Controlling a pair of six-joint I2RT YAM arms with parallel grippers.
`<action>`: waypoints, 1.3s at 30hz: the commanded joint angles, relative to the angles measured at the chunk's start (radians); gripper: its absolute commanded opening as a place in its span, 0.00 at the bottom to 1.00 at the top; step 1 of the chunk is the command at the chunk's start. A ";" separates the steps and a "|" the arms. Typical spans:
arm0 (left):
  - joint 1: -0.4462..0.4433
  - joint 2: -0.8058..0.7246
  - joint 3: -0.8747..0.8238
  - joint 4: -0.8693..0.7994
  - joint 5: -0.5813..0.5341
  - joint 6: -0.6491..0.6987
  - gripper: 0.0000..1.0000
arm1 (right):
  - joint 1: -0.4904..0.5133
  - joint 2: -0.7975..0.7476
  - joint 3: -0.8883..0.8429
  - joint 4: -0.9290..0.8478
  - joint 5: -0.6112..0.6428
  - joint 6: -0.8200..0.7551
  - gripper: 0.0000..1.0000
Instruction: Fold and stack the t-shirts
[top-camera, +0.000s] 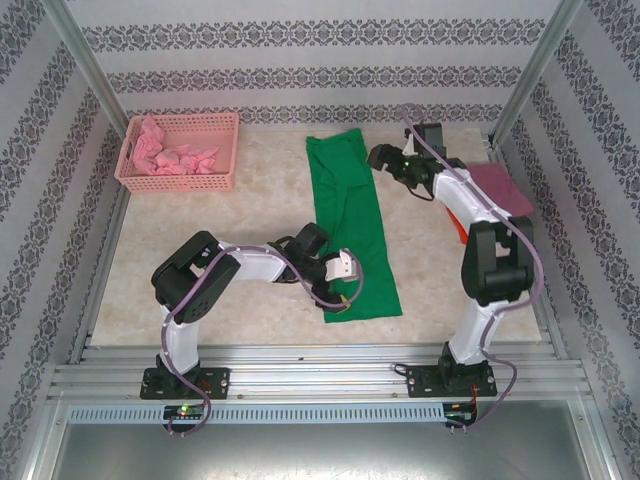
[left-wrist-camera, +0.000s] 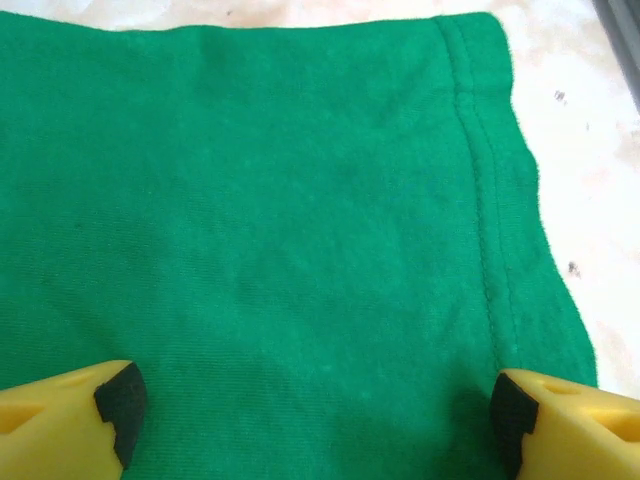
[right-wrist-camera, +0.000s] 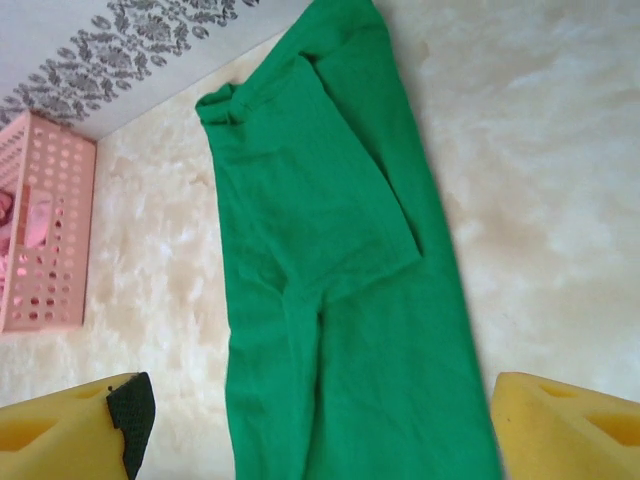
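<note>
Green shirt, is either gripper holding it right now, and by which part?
Neither. The left gripper and right gripper are both open above the green shirt, no cloth pinched.

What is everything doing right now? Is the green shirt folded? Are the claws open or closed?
green t-shirt: folded into a long narrow strip, flat on the table.
left gripper: open, over the shirt's near end.
right gripper: open, above the shirt's far half.
pink basket: upright, with pink clothes crumpled inside.
mauve shirt: lying flat at the table's right edge.
</note>
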 joint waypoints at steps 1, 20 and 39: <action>0.035 -0.013 -0.038 -0.077 -0.062 0.057 0.90 | -0.005 -0.118 -0.118 0.022 0.007 -0.076 0.88; 0.111 -0.285 -0.188 0.192 -0.036 -0.353 1.00 | 0.180 -0.631 -0.490 -0.100 -0.002 -0.712 0.96; 0.430 -0.839 -0.412 -0.050 -0.060 -0.381 1.00 | 0.755 -0.431 -0.597 -0.207 0.141 -1.111 0.80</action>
